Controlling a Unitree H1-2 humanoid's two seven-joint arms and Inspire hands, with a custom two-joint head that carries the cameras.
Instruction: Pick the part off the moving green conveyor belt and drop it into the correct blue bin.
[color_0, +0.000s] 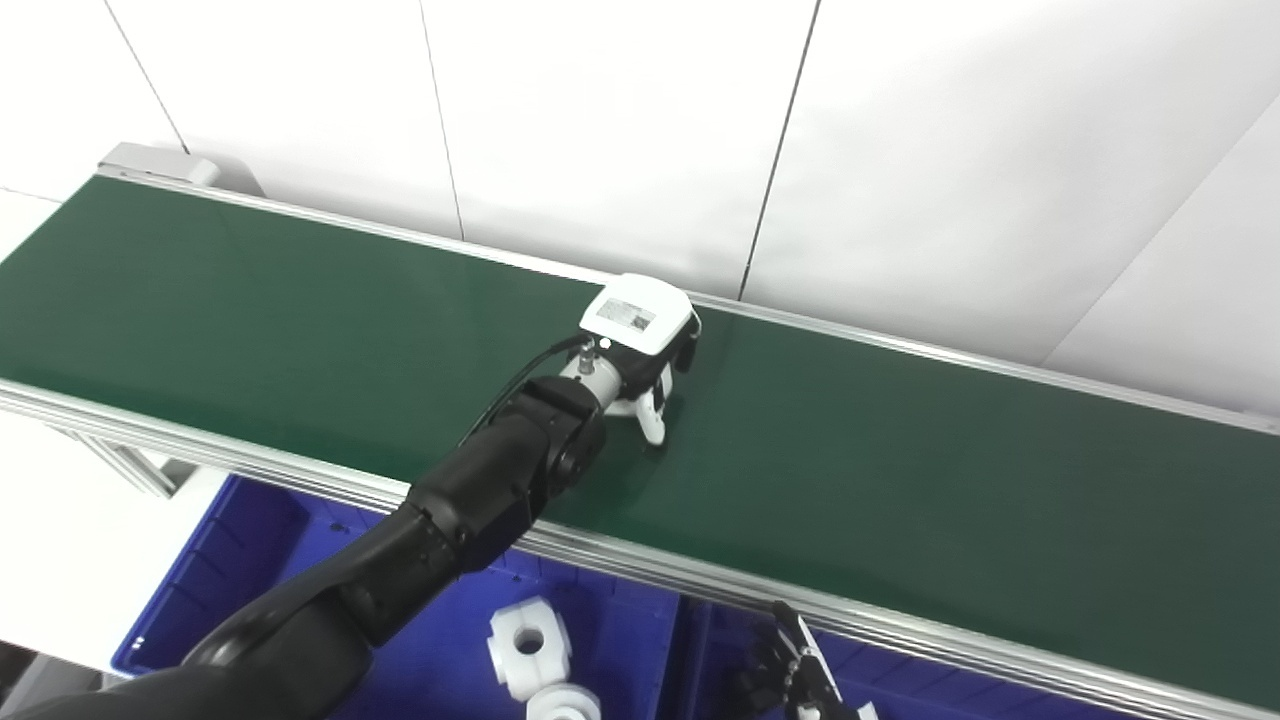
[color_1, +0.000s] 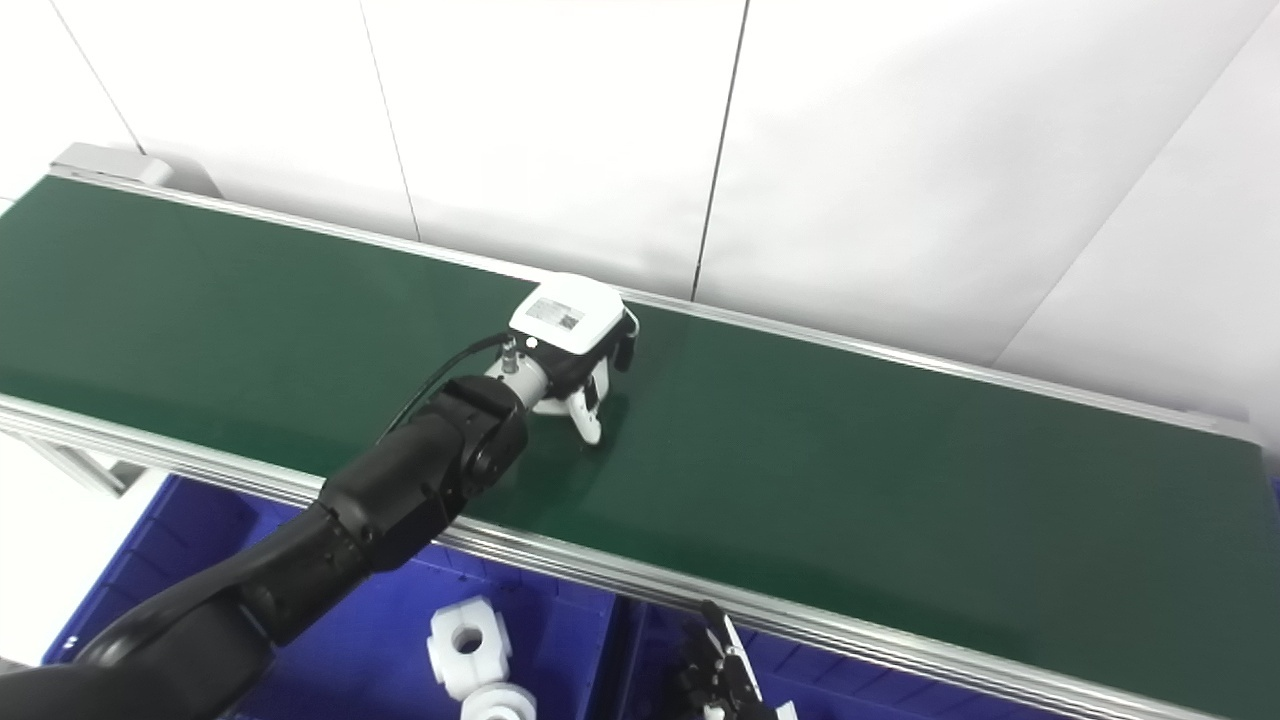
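Reaching out over the green conveyor belt (color_0: 900, 470), the left hand (color_0: 640, 350) sits palm-down near the belt's far rail, its white back plate (a printed label on top) facing up. Its fingers (color_0: 652, 420) curl downward and touch the belt; something white shows under the palm, but I cannot tell whether that is the part or whether the hand has hold of anything. Below the near rail lies a blue bin (color_0: 200, 560) with a white notched part (color_0: 528, 645) inside. Only the right hand's (color_0: 795, 680) dark fingertips peek in at the bottom edge, above a second blue bin (color_0: 900, 680); its state is unclear.
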